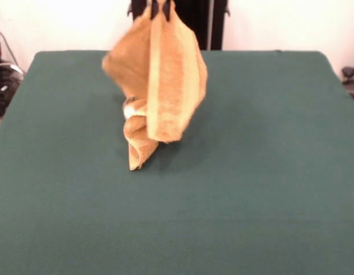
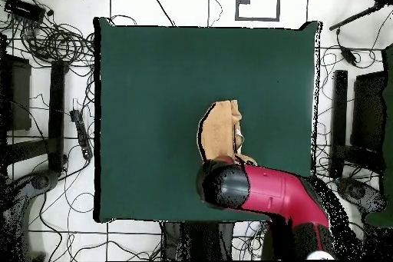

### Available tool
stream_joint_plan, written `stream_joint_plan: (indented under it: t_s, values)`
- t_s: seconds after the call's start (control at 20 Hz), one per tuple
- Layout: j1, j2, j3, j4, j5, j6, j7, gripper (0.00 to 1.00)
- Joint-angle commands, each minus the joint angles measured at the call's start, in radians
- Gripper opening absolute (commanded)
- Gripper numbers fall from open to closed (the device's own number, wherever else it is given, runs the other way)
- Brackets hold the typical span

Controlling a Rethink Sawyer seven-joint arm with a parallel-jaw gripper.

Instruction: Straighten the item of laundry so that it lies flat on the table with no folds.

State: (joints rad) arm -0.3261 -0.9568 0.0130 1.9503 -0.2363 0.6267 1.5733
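Observation:
The orange-yellow towel hangs bunched in vertical folds from my gripper, whose dark tips show only at the top edge of the front view. The gripper is shut on the towel's upper edge. A paler woven band runs down the hanging cloth. The lowest folded corner reaches the dark green table, and a bit of white shows beside it. In the overhead view the towel shows as a narrow strip on the table, just beyond the red and black arm, which hides the gripper.
The black pedestal stands behind the table's far edge. Cables and black equipment lie on the floor around the table on all sides. The towel sits near the middle of the table, towards the robot's side.

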Motion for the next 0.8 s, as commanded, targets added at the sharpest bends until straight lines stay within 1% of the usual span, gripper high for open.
stream_joint_plan:
  t_s: [0.05, 0.65, 0.75, 0.8]
  values:
    - [-0.037, -0.118, 0.065, -0.078, -0.02, 0.247, -0.132, 0.0]
    - [-0.123, -0.242, 0.112, -0.27, -0.09, 0.552, -0.296, 0.0]
    - [-0.13, -0.26, 0.112, -0.291, -0.104, 0.592, -0.309, 0.0]
    - [-0.132, -0.264, 0.115, -0.294, -0.109, 0.592, -0.309, 0.0]
